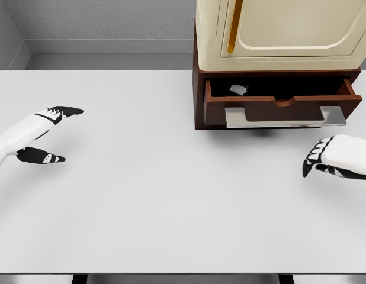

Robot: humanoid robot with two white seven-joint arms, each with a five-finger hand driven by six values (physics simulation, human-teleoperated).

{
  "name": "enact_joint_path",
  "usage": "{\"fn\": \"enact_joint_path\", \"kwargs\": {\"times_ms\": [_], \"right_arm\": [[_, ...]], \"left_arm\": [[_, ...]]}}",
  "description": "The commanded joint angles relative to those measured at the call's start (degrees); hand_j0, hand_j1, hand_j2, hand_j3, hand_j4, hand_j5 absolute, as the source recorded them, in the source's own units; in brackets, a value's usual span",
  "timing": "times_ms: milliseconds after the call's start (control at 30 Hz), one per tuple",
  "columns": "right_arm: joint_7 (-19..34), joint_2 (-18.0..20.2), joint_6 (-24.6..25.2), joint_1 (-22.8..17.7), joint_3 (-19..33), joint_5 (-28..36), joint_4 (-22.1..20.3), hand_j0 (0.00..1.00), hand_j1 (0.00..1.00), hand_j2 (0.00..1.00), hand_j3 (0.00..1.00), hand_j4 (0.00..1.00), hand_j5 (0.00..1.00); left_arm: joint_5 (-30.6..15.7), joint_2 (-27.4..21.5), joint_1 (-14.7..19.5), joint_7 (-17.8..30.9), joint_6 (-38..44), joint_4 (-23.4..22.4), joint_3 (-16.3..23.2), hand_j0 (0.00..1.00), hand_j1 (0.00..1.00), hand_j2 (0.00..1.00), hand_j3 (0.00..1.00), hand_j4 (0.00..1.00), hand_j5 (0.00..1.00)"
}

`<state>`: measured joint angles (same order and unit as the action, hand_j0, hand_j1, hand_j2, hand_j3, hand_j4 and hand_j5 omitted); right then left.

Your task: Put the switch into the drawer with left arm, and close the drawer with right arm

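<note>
The white desk (141, 195) filled most of the head view, bare across its wide front and middle. At its far right edge stood a dark wooden cabinet (199, 89) carrying a cream appliance (278, 29) with a rounded door panel and an amber strip down its left side.

The cabinet's drawer (278, 106) was pulled out toward the robot, its metal handle (283, 116) running along the front face. Open like that, it left the inside reachable from above and the front ready to be pushed.

The left hand (44, 133) lay far to the left of the desk, well apart from the cabinet, fingers (67, 110) spread into a loose fork with nothing between them. That empty, retired pose suggested its part was done.

The right hand (334, 157) hung near the right edge, below and a little right of the drawer front, not touching it. Its dark fingers (310, 165) curled downward and held nothing; it seemed placed for the closing push.

The switch (238, 89), a small grey piece, rested inside the drawer toward its left rear, so closing appeared to be the step left.
</note>
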<state>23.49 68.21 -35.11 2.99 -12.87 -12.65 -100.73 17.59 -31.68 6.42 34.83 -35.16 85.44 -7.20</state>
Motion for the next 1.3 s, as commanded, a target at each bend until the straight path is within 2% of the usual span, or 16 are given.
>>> {"fn": "enact_joint_path", "kwargs": {"times_ms": [0, 233, 733, 933, 1033, 1167, 1267], "right_arm": [[0.06, 1.75, 0.11, 0.0, 1.1, 0.61, -0.44, 0.47, 0.47, 0.47, 0.47, 0.47, 0.47], [0.06, 2.46, 0.11, 0.0, 2.94, 1.13, -0.7, 0.49, 0.49, 0.49, 0.49, 0.49, 0.49], [0.06, -1.15, 0.11, 2.29, 2.59, 0.78, -0.61, 0.49, 0.49, 0.49, 0.49, 0.49, 0.49], [0.5, -1.23, 0.11, 2.28, 2.5, 0.87, -0.7, 0.48, 0.48, 0.48, 0.48, 0.48, 0.48], [0.5, -4.57, 0.11, 3.43, 2.5, 0.52, -0.7, 0.49, 0.49, 0.49, 0.49, 0.49, 0.49], [0.5, -5.37, 0.11, 3.87, 2.15, 0.43, -0.7, 0.49, 0.49, 0.49, 0.49, 0.49, 0.49], [0.5, -7.39, 0.11, 4.92, 2.15, -0.62, -0.61, 0.48, 0.48, 0.48, 0.48, 0.48, 0.48]], "left_arm": [[-0.45, -0.04, 0.0, -0.11, 0.16, -0.01, -0.01, 1.0, 1.0, 1.0, 1.0, 1.0, 1.0], [-0.45, -0.04, 0.0, -0.03, 0.16, -0.01, -0.01, 1.0, 1.0, 1.0, 1.0, 1.0, 1.0], [-0.45, -0.04, 0.0, -0.03, 0.16, -0.01, -0.01, 1.0, 1.0, 1.0, 1.0, 1.0, 1.0], [-0.45, -0.04, 0.0, -0.03, 0.16, -0.01, -0.01, 1.0, 1.0, 1.0, 1.0, 1.0, 1.0], [-0.45, -0.04, 0.0, -0.03, 0.16, 0.08, -0.01, 1.0, 1.0, 1.0, 1.0, 1.0, 1.0], [-0.36, -0.04, 0.0, -0.03, 0.16, -0.01, -0.01, 1.0, 1.0, 1.0, 1.0, 1.0, 1.0], [-0.36, -0.04, 0.0, -0.03, 0.16, -0.01, -0.01, 1.0, 1.0, 1.0, 1.0, 1.0, 1.0]]}}
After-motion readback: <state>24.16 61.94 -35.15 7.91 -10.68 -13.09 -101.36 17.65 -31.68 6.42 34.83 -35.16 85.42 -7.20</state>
